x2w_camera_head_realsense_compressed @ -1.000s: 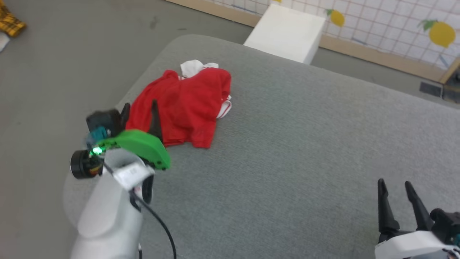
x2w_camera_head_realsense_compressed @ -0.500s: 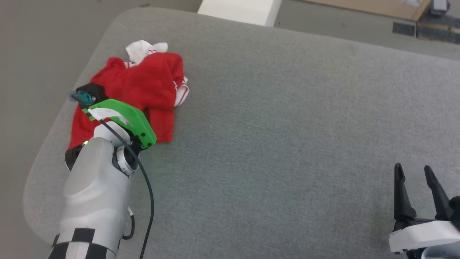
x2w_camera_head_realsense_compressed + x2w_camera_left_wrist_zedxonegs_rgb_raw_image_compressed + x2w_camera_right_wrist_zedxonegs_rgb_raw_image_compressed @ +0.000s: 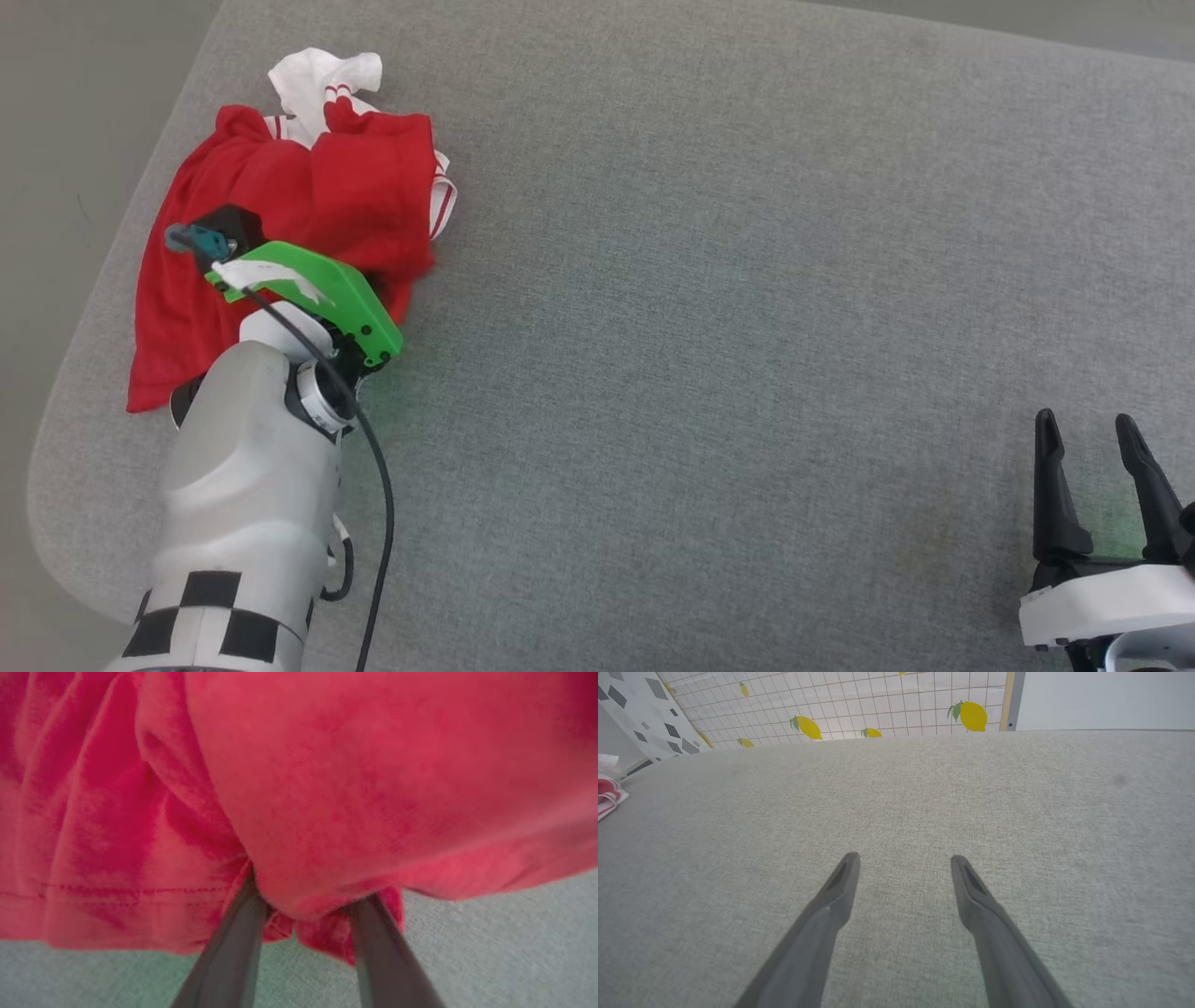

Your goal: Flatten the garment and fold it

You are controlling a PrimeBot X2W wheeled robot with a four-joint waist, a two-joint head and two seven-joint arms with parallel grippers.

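- Bench (image 3: 747, 327): grey, fabric-covered, with rounded corners. It takes up most of the head view, and its surface is bare from the centre out to 3 o'clock.
- Wall (image 3: 878, 700): white grid pattern with yellow lemons. It stands beyond the far bench edge, at 12 o'clock in the right wrist view.
- Garment (image 3: 280, 205): red T-shirt lying crumpled on the bench at about 10 o'clock in the head view, close to the bench's left edge and corner. It is not flattened: the body is bunched in folds, and one flap runs down towards 8 o'clock.
- Left arm (image 3: 243, 495): pale forearm rising from 7 o'clock in the head view, with a checker band near the bottom edge. A black cable (image 3: 383, 504) runs along it.
- Green mount (image 3: 317, 289): sits at the wrist, over the near edge of the garment.
- Sleeve (image 3: 317, 75): white with red stripes, sticking out of the heap at 12 o'clock of the garment. A second striped edge shows at the garment's 3 o'clock.
- Right end effector (image 3: 1088, 425): at 4 o'clock in the head view, well apart from the garment. It is released, its fingers (image 3: 840, 891) spread and nothing between them, just above bare bench.
- Left end effector (image 3: 308, 905): at the hem of the garment. Both fingers (image 3: 233, 952) stand apart where visible, with a bunched fold of red cloth between them. The tips are buried under the cloth, so I cannot tell whether they are grasping it.
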